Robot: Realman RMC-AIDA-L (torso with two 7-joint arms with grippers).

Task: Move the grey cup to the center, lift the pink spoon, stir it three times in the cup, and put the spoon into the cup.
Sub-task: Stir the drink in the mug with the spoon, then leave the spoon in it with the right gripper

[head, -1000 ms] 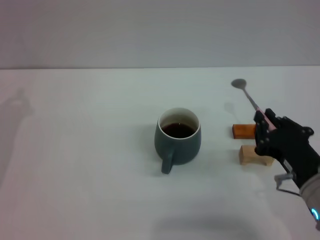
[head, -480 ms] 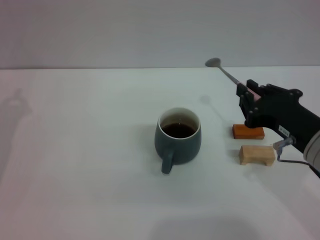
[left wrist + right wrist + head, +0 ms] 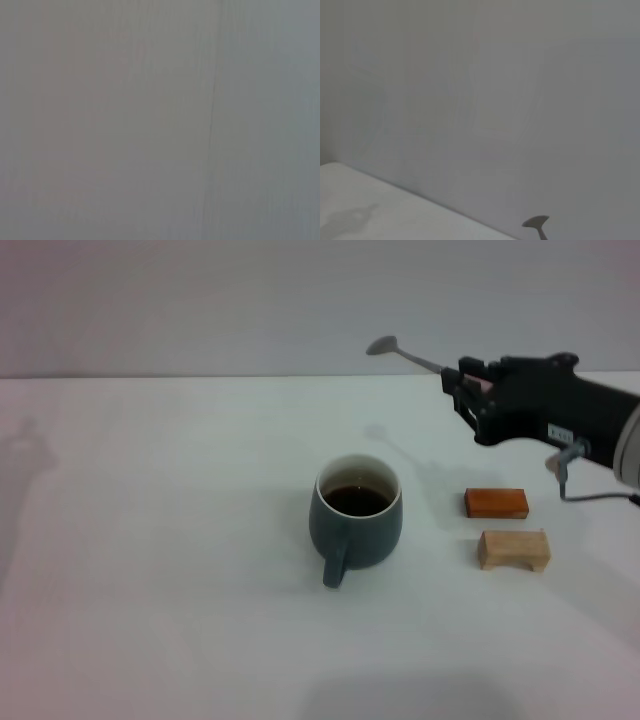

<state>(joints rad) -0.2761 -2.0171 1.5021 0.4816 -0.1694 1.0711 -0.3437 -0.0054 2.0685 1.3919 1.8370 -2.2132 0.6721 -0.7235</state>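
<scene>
The pink spoon (image 3: 425, 362) is held clamped in the right pincer (image 3: 468, 392), raised well above the desk (image 3: 150, 540) and to the right of the grey cup (image 3: 357, 515). Only the silver bowl and neck project from the pincer, pointing toward the robot's left and slightly upward; a sliver of pink handle is seen between the fingers. In the right wrist view the spoon's bowl (image 3: 536, 222) is visible against the wall. The grey cup stands upright near the middle of the desk, its handle turned toward the robot, dark liquid inside. An orange-brown block (image 3: 495, 502) and a pale wooden block (image 3: 513, 549) lie to the right of the cup, well apart from it. The left pincer is not seen in any view.

The stirring step is judged to be next. Because the spoon lies almost level, its bowl must be tipped downward before entry; otherwise the rim could be struck and the cup shoved or liquid spilled. A grip so far back on a slim handle could also allow the spoon to pivot or slip.
</scene>
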